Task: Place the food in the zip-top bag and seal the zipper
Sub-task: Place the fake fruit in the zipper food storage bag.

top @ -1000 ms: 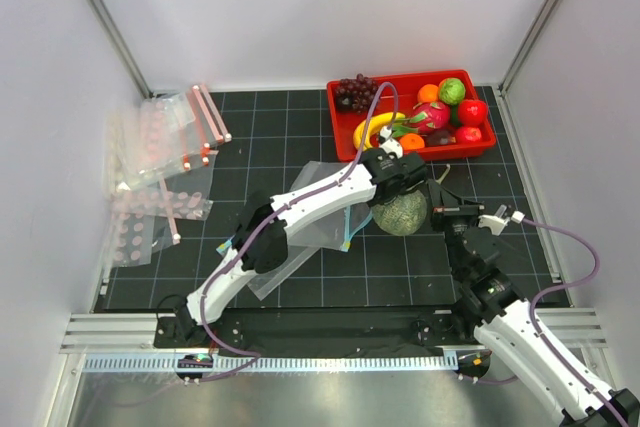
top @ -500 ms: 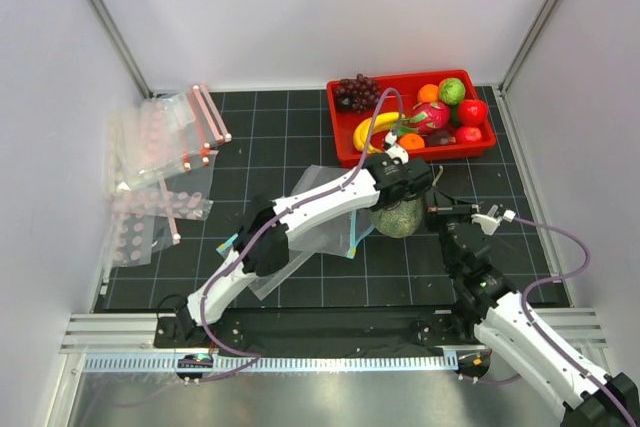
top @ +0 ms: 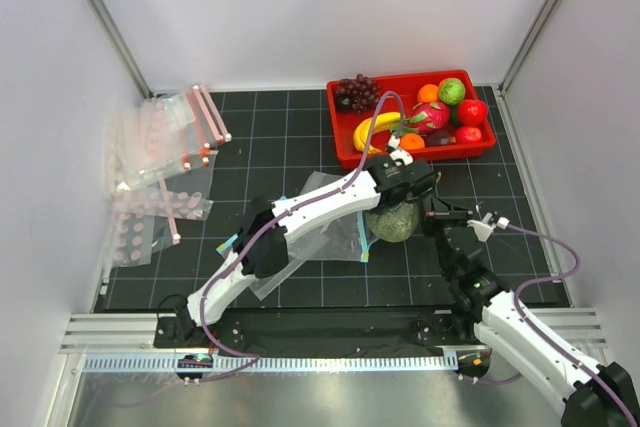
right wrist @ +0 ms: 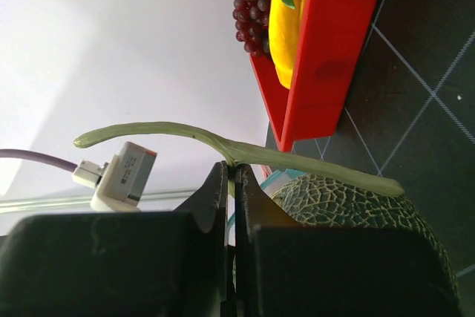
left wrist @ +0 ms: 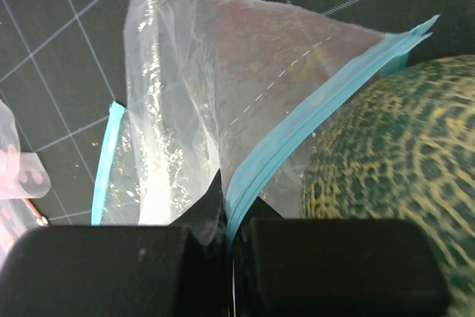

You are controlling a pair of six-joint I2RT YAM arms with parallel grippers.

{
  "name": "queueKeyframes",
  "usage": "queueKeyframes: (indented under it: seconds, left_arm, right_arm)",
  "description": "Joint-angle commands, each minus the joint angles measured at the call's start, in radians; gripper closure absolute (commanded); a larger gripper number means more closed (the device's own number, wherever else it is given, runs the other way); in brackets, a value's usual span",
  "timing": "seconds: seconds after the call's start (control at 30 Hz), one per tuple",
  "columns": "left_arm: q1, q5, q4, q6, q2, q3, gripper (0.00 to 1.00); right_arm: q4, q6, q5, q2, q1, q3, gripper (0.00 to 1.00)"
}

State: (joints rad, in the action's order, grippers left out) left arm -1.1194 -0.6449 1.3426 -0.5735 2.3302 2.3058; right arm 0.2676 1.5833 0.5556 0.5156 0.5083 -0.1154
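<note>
The green netted melon (top: 396,220) hangs above the black mat just in front of the red tray. My right gripper (top: 434,218) is shut on its long green stem (right wrist: 245,155), with the melon (right wrist: 356,209) below the fingers. My left gripper (top: 398,195) is shut on the teal-blue zipper (left wrist: 312,116) of the clear zip-top bag (top: 318,219). It holds the bag's mouth (left wrist: 193,94) up against the melon (left wrist: 393,176). The banana (top: 372,130) and a small red fruit (top: 472,111) lie in the tray.
The red tray (top: 345,145) at the back right also holds purple grapes (top: 355,91), a pink dragon fruit (top: 430,115) and other fruits. A pile of clear bags with pink-red strips (top: 160,162) lies at the left. Walls close in on three sides.
My left gripper has pulled the bag's teal mouth towards the front right, along the melon. My right gripper and the melon have shifted slightly left and nearer.
</note>
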Motion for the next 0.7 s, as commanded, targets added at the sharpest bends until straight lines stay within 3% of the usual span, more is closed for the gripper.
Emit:
queueKeyframes:
  seconds: [0.0,0.67]
  left_arm:
    - [-0.013,0.036,-0.026,-0.019,-0.069,0.043,1.00]
    - [-0.026,0.103,-0.083,-0.017,-0.028,0.075,1.00]
  right_arm:
    - [0.128,0.061,0.033,0.034,-0.002,0.026,0.99]
    - [0.249,0.066,0.041,0.196,0.041,0.000,0.99]
